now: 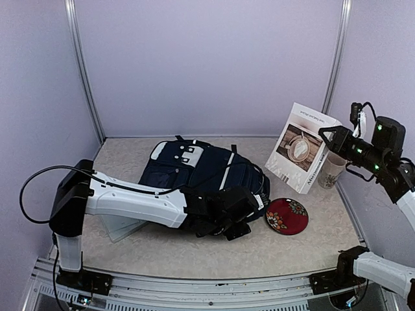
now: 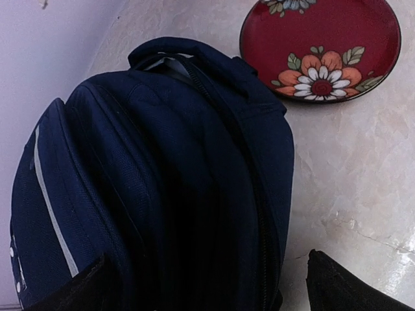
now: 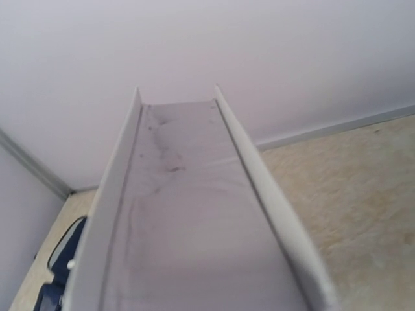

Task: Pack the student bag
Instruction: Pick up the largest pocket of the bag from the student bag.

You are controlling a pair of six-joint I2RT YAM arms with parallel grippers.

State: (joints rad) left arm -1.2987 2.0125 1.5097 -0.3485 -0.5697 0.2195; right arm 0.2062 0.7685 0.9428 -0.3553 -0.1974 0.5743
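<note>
right gripper (image 1: 328,135) grips a book (image 1: 299,150); left gripper (image 1: 228,225) spread wide.

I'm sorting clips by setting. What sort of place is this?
Probably a robot test cell in a lab: a left arm and right arm bolted at the table edge, plain walls on metal posts, and props: bag, book, plate.

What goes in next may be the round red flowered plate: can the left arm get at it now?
Probably yes. The open left gripper sits at the navy fabric backpack, and the red plate lies uncovered just beside it.
</note>
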